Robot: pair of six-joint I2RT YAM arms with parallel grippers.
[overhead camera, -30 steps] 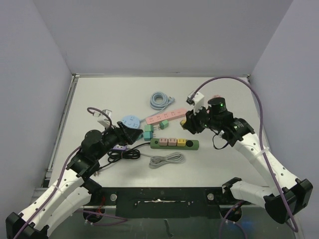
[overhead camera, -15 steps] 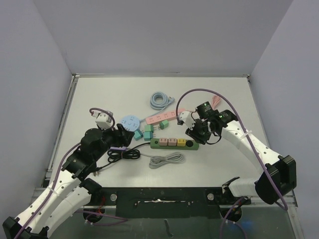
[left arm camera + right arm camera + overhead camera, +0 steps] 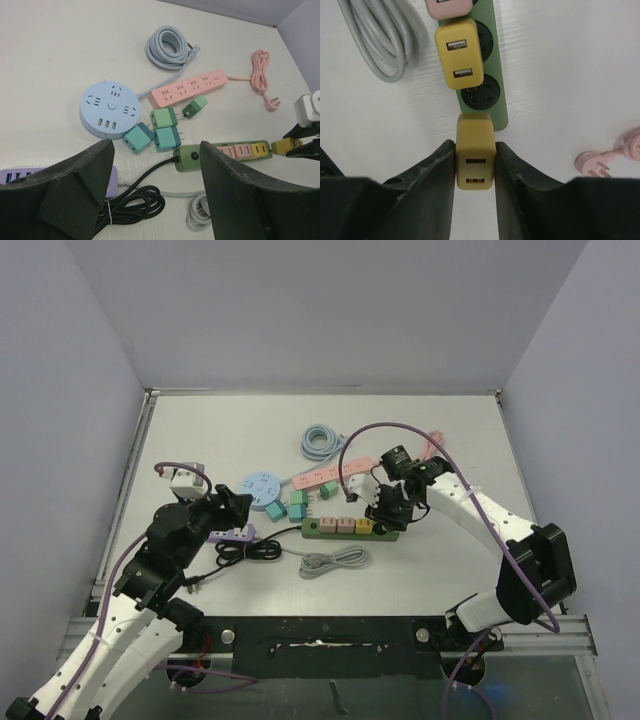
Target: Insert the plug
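White table (image 3: 220,430): right gripper (image 3: 386,508), clamping the mustard charger (image 3: 475,157), has dropped to the free socket (image 3: 479,93) on the green power strip (image 3: 350,528); left gripper (image 3: 152,155) gapes empty.

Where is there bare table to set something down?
Bare: the far strip of table behind the blue coiled cable, and the near patch right of the grey cable. Crowded: centre, around the teal adapters, round hub and green power strip.

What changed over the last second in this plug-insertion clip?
The right claw, still shut on the mustard plug, swung nearer and left to the free end of the green power strip. The left claw, still open, drew back leftward from the teal adapters. Nothing was grabbed or released; everything else lies unmoved.
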